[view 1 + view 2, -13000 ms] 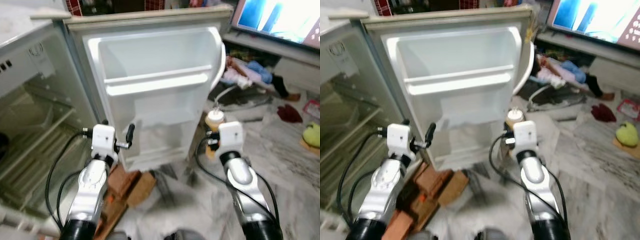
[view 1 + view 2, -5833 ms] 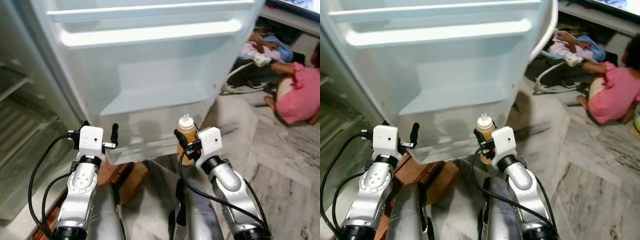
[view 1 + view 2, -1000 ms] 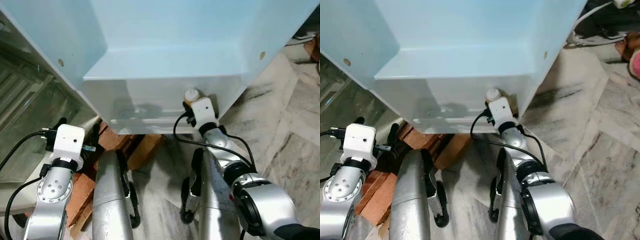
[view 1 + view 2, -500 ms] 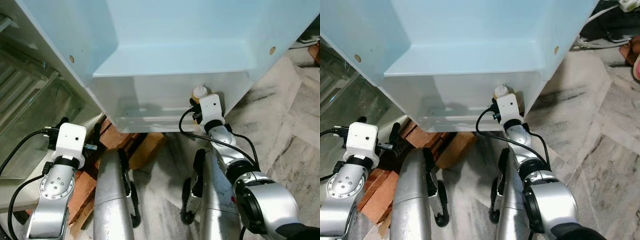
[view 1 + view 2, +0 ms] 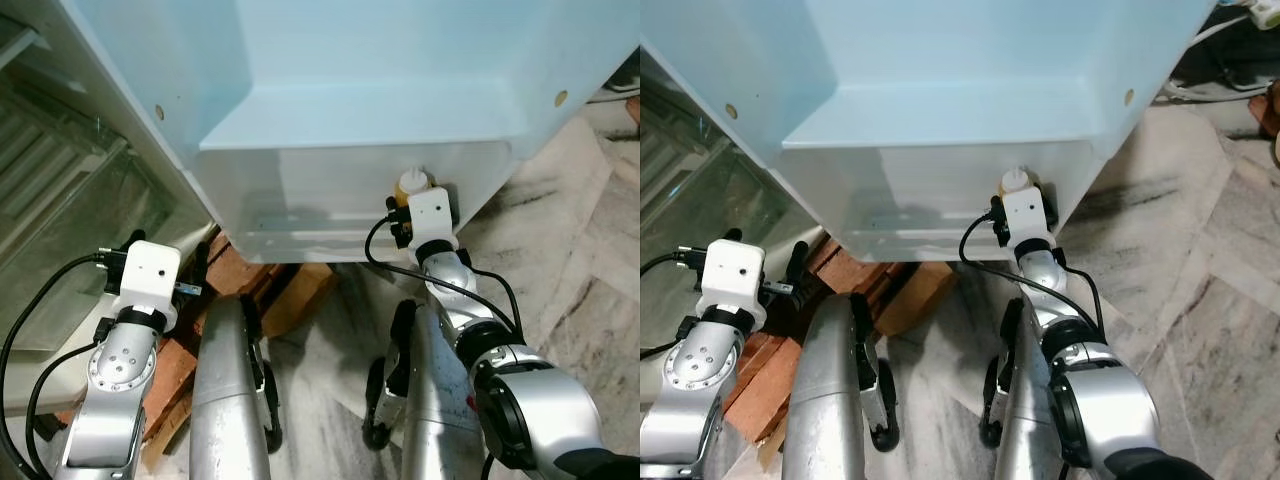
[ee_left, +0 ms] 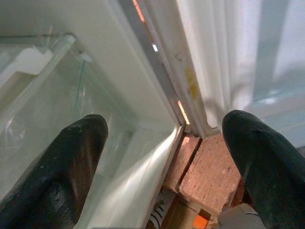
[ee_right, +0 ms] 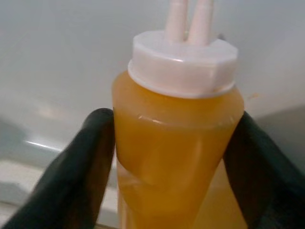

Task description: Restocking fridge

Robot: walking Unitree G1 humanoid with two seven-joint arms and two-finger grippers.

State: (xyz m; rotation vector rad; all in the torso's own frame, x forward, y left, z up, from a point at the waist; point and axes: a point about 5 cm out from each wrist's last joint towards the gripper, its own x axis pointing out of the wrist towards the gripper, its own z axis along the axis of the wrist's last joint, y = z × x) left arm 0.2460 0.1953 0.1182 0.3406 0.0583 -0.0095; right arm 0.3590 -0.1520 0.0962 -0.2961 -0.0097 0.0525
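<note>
right wrist view: right gripper [image 7: 174, 157] clamps orange bottle [image 7: 176, 157]; white fridge door behind.

- A home, seen at floor level beside an open fridge: its white door [image 5: 400, 90] with a moulded lower shelf [image 5: 340, 200] stands ahead.
- Marble-patterned floor tiles [image 5: 570, 270] lie underfoot.
- Red bricks [image 5: 240, 275] sit under the fridge's base.
- Cables [image 5: 1225, 30] lie on the floor nearby.

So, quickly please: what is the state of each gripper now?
Left gripper: open, holding nothing.
Right gripper: shut on the orange sauce bottle, at the fridge door's lower bin.
</note>
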